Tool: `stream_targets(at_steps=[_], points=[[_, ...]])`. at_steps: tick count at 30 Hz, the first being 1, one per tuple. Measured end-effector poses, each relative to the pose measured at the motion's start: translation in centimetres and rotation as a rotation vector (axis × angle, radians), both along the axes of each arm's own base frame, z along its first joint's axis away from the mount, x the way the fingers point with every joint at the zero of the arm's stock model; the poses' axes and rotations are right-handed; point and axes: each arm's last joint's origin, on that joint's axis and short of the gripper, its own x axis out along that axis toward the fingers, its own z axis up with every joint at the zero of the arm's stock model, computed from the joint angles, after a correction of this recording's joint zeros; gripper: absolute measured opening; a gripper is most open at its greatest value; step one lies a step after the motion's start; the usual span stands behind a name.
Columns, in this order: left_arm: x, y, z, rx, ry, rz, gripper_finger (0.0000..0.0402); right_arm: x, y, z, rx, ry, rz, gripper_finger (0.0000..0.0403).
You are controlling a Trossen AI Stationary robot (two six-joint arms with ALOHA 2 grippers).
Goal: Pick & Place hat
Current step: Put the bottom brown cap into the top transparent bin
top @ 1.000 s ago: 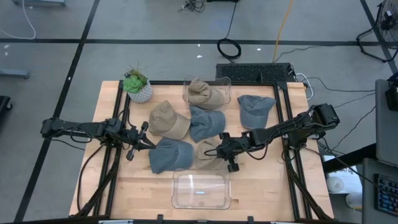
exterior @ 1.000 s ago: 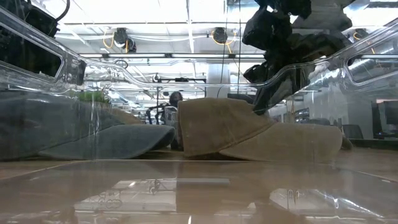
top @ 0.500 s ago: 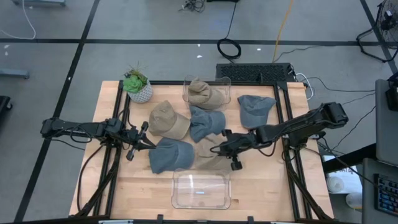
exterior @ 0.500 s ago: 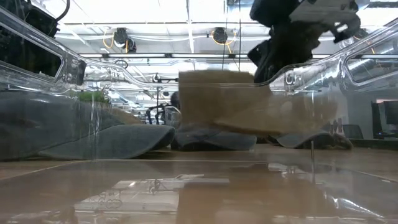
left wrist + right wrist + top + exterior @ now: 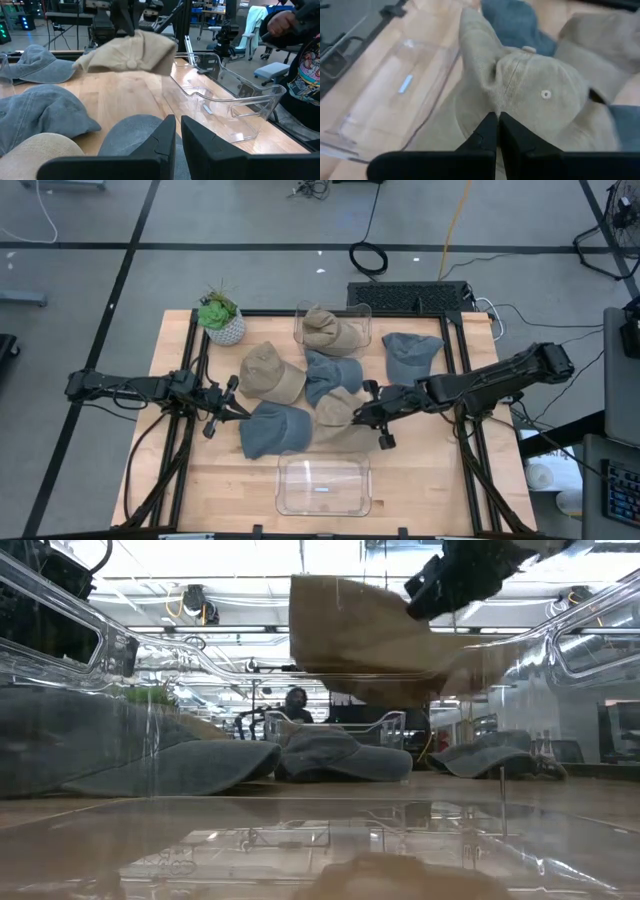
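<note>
The tan hat (image 5: 338, 410) hangs lifted off the table in my right gripper (image 5: 373, 417), which is shut on it right of the table's middle. The low view shows this hat (image 5: 375, 640) in the air under the gripper (image 5: 452, 580). In the right wrist view its crown (image 5: 540, 95) and brim (image 5: 472, 45) fill the picture. My left gripper (image 5: 226, 408) stays shut at the left side of a blue hat (image 5: 275, 428); the left wrist view shows that hat (image 5: 132, 131) just under the fingers (image 5: 165, 137). Whether they touch I cannot tell. My right gripper pinches a raised fold of the tan hat's crown (image 5: 494, 102) between its two fingers, away from the top button (image 5: 545, 93). The fingers come slanting down from the table's right side. The hat is lifted clear and hangs tilted, with its brim (image 5: 470, 660) drooping.
A clear bin (image 5: 322, 485) stands at the near edge, just near of the lifted hat. A second clear bin (image 5: 362, 315) at the far edge holds a tan hat (image 5: 325, 332). Other hats (image 5: 270, 372) (image 5: 332, 378) (image 5: 410, 355) lie mid-table; a potted plant (image 5: 221, 318) stands far left.
My right gripper has risen, shut on the tan hat throughout. The hat has gone from lying flat on the table to hanging clear above it, uncovering the blue hats behind it in the low view.
</note>
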Motion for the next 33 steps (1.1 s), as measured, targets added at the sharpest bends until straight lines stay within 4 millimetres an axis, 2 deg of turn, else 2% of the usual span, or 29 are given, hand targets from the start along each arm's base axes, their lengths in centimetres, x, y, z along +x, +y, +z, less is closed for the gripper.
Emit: stream_targets(at_steps=[4,11,18,22,26,29,33], points=[[0.0,0.0,0.0,0.000,0.000,0.000,0.0037,-0.3,-1.0,0.8,0.008,-0.033,-0.028,0.0000],[0.0,0.0,0.0,0.000,0.000,0.000,0.0037,-0.1,-4.0,1.5,0.080,-0.039,-0.042,0.0000],[0.0,0.0,0.0,0.000,0.000,0.000,0.0037,0.2,-7.6,4.7,0.131,-0.115,0.009,0.0000],[0.0,0.0,0.0,0.000,0.000,0.000,0.0037,0.1,-9.9,7.2,0.140,-0.189,0.029,0.0000],[0.0,0.0,0.0,0.000,-0.001,0.000,0.0037,0.0,-12.8,8.8,0.133,-0.248,-0.002,0.0000],[0.0,0.0,0.0,0.000,0.000,0.000,0.0037,0.1,-15.1,9.5,0.142,-0.268,-0.029,0.0000],[0.0,0.0,0.0,0.000,0.000,0.000,0.0037,0.8,-18.3,10.1,0.232,-0.286,0.031,0.0000]])
